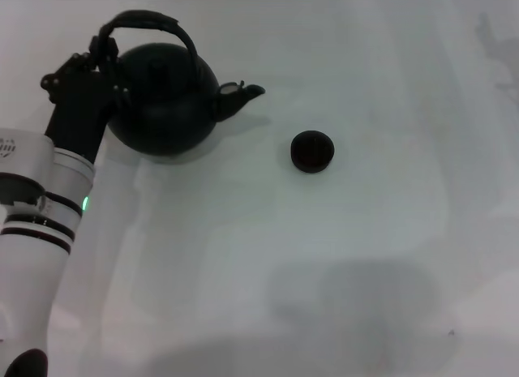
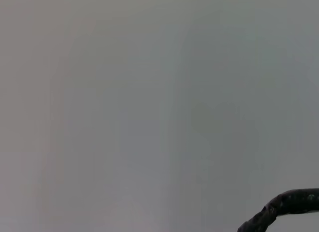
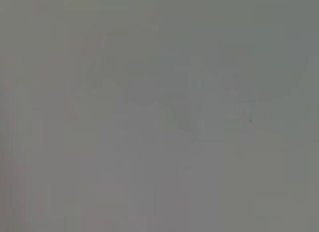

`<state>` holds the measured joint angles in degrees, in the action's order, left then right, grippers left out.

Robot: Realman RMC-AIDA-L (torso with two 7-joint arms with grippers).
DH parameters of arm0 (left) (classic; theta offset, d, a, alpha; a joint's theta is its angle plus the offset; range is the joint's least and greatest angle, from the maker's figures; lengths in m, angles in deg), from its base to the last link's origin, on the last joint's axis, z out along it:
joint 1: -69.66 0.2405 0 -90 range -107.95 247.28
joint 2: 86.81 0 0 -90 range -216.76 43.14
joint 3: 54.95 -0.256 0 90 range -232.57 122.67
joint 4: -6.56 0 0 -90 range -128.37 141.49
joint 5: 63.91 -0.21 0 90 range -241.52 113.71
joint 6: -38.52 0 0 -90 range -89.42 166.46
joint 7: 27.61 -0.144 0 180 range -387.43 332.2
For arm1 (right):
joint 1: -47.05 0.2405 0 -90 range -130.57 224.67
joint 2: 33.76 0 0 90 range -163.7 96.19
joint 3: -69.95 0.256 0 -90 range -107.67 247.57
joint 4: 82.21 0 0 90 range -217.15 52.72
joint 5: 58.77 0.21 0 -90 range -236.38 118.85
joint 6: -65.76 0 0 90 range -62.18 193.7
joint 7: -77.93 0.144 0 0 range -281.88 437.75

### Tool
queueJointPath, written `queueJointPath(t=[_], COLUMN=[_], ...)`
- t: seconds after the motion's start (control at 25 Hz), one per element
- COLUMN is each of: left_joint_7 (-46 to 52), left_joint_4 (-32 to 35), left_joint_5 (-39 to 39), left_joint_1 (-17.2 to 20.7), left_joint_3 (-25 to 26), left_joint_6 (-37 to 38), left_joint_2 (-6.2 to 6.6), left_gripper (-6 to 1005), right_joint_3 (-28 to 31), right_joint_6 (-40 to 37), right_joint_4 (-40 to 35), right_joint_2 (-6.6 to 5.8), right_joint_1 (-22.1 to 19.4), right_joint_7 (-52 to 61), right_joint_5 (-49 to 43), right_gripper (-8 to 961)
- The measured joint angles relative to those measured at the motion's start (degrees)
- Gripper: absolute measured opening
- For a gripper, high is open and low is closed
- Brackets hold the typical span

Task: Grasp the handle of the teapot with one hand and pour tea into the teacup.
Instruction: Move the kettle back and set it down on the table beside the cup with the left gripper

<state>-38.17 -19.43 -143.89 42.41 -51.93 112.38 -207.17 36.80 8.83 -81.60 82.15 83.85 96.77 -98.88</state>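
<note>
The matte black teapot (image 1: 166,101) hangs from my left gripper just above the white table (image 1: 268,247) at the far left, its spout (image 1: 243,93) pointing right toward the teacup. Its arched handle (image 1: 154,22) rises over the lid. A short piece of the handle also shows in the left wrist view (image 2: 284,207). My left gripper (image 1: 107,57) is at the left end of the handle, against the pot's left shoulder. The small black teacup (image 1: 312,151) sits on the table to the right of the spout, apart from it. My right gripper is out of view.
The right wrist view shows only bare pale table surface (image 3: 159,112). A faint shadow lies on the table near the front edge (image 1: 357,304).
</note>
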Motion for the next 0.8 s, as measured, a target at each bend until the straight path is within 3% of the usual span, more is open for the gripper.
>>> queueJointPath(t=[0.8], left_joint_7=[-0.51], left_joint_4=[0.19], left_joint_5=[0.00], left_joint_1=[0.29], left_joint_3=[0.01], left_joint_6=[-3.28], left_joint_2=[0.09], left_gripper=[105], right_joint_3=[0.35], right_joint_6=[-0.09], right_joint_4=[0.44], right_joint_2=[0.27], right_joint_1=[0.32], right_joint_7=[0.21], right_joint_5=[0.11], right_gripper=[824])
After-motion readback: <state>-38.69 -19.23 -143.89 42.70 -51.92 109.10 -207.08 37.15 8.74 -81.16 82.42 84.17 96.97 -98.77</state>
